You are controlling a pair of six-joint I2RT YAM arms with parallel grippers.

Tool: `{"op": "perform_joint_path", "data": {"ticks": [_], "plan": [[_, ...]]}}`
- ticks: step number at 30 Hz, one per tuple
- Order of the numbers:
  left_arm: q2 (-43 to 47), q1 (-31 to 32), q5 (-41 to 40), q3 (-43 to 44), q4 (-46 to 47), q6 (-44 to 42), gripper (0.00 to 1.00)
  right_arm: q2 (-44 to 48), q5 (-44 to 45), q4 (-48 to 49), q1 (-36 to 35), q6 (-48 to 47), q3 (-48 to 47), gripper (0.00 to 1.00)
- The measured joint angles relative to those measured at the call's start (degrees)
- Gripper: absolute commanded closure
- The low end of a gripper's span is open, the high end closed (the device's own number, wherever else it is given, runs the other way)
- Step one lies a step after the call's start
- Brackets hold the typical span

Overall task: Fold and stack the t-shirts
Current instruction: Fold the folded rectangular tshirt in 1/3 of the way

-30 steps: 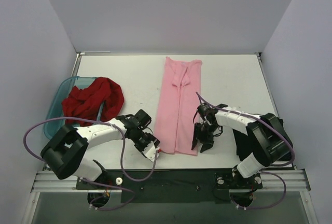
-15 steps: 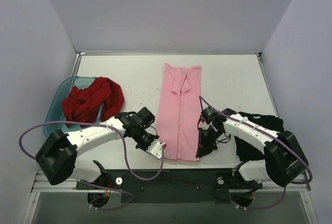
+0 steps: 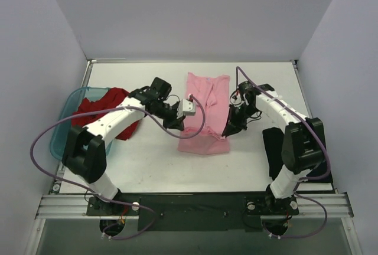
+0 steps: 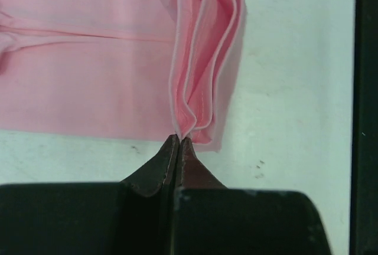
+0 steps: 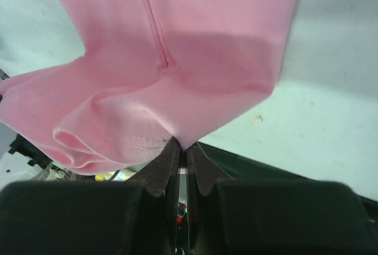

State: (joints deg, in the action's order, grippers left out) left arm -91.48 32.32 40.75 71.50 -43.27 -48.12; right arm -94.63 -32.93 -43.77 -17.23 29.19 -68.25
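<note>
**Workspace, top view.** The light pink t-shirt [image 3: 204,110] lies at the centre of the table [image 3: 142,163], its long axis running from 12 to 6 o'clock. Its 12 o'clock end rests flat near the far edge. Its 6 o'clock end forms a rounded bend, with the cloth doubled back over itself toward 12 o'clock.

**Left gripper.** The left gripper [image 3: 179,127] stands at the 9 o'clock edge of the pink shirt. In the left wrist view its jaws are pressed fully together [image 4: 178,141] and pinch one corner of the pink shirt [image 4: 88,60]. Several layers of hem bunch into upright pleats directly ahead of the tips.

**Right gripper.** The right gripper [image 3: 228,130] stands at the 3 o'clock edge of the same shirt. In the right wrist view its jaws are likewise clamped [image 5: 182,147] on a corner of the pink shirt [image 5: 177,30]. The cloth hangs from the tips in a loose fold above the table.

**Height of the held edge.** The held edge appears to be raised clear of the layer beneath it, but the top view does not settle this.

**Other shirts.**
- The dark red t-shirt [image 3: 97,113] lies crumpled at 9 o'clock of the pink shirt. It sits partly inside the teal bin [image 3: 61,134] and spills over the bin's rim onto the table.
- The black t-shirt [image 3: 273,149] lies at 4 o'clock of the pink shirt, beside the right arm and partly hidden by it.

Neither shirt touches a gripper.
</note>
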Motion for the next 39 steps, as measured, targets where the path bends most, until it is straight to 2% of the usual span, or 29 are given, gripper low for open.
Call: {"op": "perform_joint_path", "data": {"ticks": [7, 19, 20, 21, 22, 23, 25, 28, 31, 33, 34, 35, 36, 38, 39], "plan": [[-14.95, -4.46, -0.33, 15.89, 0.15, 4.44, 1.00, -11.41, -0.63, -0.85, 4.57, -2.03, -11.61, 1.00], [-27.93, -5.99, -2.62, 25.90, 0.81, 7.72, 1.00, -22.99, -2.54, -2.32, 9.70, -2.73, -21.38, 1.00], [-28.57, -6.08, -2.62, 26.43, 0.81, 8.13, 1.00, -23.87, -2.67, -2.34, 9.77, -2.71, -21.77, 0.99], [-29.09, -6.19, -2.67, 26.80, 0.83, 8.50, 0.98, -24.63, -2.69, -2.34, 9.81, -2.71, -22.10, 0.90], [-29.46, -6.29, -2.67, 27.02, 0.87, 8.68, 0.89, -25.27, -2.69, -2.38, 9.81, -2.71, -22.43, 0.82], [-29.70, -6.43, -2.71, 27.02, 0.98, 8.83, 0.68, -25.88, -2.67, -2.51, 9.81, -2.69, -22.75, 0.69], [-30.25, -6.56, -2.97, 27.04, 1.18, 9.55, 0.51, -26.75, -2.45, -2.71, 10.08, -2.40, -23.65, 0.61], [-31.21, -6.64, -4.96, 27.93, 1.16, 12.24, 0.42, -27.87, -1.77, -3.37, 10.60, -2.36, -25.73, 0.57], [-32.26, -7.26, -7.41, 31.58, 0.55, 16.39, 0.40, -27.98, 0.33, -4.81, 12.55, -2.69, -29.70, 0.55], [-32.28, -8.22, -8.24, 34.93, 0.15, 18.60, 0.42, -26.95, 3.37, -5.09, 13.70, -3.85, -32.59, 0.61], [-32.06, -8.76, -8.57, 36.48, 0.42, 19.26, 0.50, -25.77, 4.92, -5.03, 14.23, -4.46, -33.05, 0.65], [-31.52, -9.16, -8.63, 37.29, 0.79, 19.39, 0.55, -23.98, 6.32, -5.01, 14.67, -5.18, -32.74, 0.74], [-30.67, -9.53, -8.61, 37.29, 0.85, 19.37, 0.63, -21.94, 7.39, -4.96, 14.78, -5.70, -31.82, 0.79], [-28.55, -9.51, -8.11, 35.80, 0.68, 18.69, 0.70, -17.33, 8.20, -4.57, 13.81, -6.86, -28.41, 0.93], [-27.45, -9.05, -7.56, 34.29, 0.72, 18.34, 0.71, -15.50, 8.13, -4.61, 12.74, -7.28, -26.53, 0.95]]}}
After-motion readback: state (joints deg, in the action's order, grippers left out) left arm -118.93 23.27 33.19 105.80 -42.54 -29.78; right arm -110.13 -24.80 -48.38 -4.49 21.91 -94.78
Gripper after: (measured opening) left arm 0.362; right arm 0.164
